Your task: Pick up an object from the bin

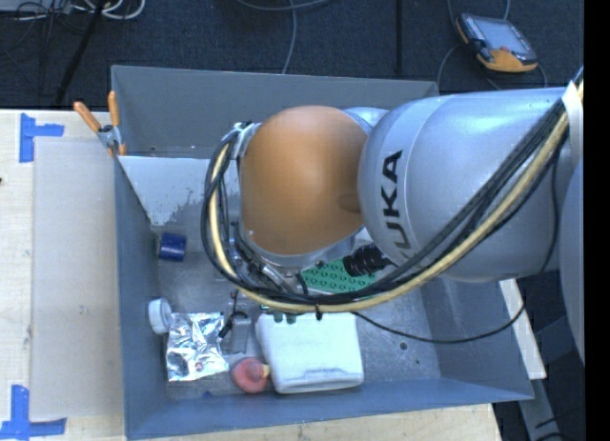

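Hanging low, gripper (232, 322) beside crumpled foil (195, 346), white box (310, 355); opening: cannot tell.

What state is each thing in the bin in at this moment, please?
blue cap: lying loose, apart from the rest
foil packet: crumpled, lying flat
white cap: beside the foil packet
white block: lying flat
pink ball: against the white block
green perforated piece: partly hidden under the arm
gripper: down beside the foil packet
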Available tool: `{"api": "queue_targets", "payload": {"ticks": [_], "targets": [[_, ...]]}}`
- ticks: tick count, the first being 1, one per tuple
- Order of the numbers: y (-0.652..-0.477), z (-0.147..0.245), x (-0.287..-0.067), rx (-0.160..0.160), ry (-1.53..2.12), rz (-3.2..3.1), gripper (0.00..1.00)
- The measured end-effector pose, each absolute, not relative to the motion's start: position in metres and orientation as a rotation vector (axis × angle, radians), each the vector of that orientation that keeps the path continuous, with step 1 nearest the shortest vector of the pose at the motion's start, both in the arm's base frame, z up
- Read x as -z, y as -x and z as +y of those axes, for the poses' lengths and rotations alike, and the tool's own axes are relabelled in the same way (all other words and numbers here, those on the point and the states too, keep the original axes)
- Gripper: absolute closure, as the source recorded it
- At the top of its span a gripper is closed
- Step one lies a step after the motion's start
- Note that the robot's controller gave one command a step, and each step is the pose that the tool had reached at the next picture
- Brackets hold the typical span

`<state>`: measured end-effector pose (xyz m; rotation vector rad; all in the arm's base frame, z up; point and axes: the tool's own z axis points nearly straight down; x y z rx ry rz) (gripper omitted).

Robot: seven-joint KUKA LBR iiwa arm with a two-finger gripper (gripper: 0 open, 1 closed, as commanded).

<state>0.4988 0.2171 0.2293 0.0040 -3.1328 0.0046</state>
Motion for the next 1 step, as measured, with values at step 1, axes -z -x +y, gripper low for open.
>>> {"api": "queue_targets", "payload": {"ticks": [1], "targets": [[-0.4948,0.1988,-0.0663,-0.002,-0.475,-3.099,0.00]]}}
